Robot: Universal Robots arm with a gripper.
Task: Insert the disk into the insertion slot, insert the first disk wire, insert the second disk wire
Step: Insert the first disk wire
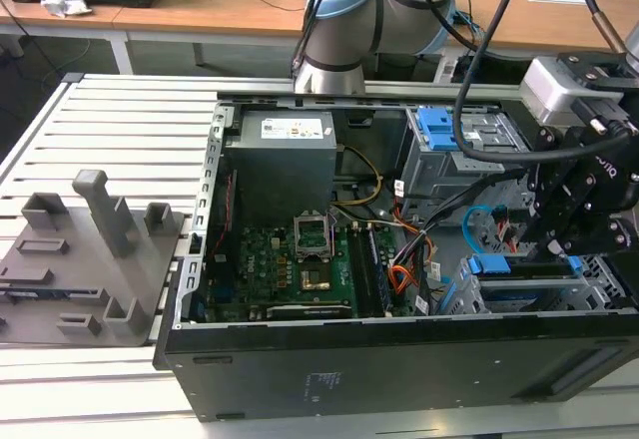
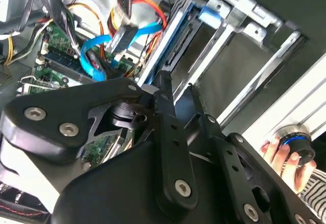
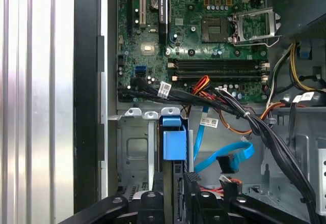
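Note:
The disk (image 3: 174, 145), edged in its bright blue caddy, stands on edge in the insertion slot (image 3: 133, 152), the low grey cage at the exterior view's right (image 1: 599, 284). My gripper (image 3: 174, 182) sits over the disk's outer end with its black fingers part open, not holding it. It is the same gripper (image 1: 559, 249) above the blue caddy rim (image 1: 524, 264). The second disk wire (image 3: 239, 150), a glossy light-blue loop, hangs loose beside the disk, its dark plug free. An orange-red-black bundle (image 3: 204, 84), apparently the first disk wire, crosses above.
The taller cage with the blue latch (image 1: 439, 130) stands behind the slot. Motherboard (image 1: 290, 259) and power supply (image 1: 285, 160) fill the case's left. A grey fixture plate (image 1: 80, 259) lies outside the case. A person's hand (image 2: 277, 155) rests by a round knob.

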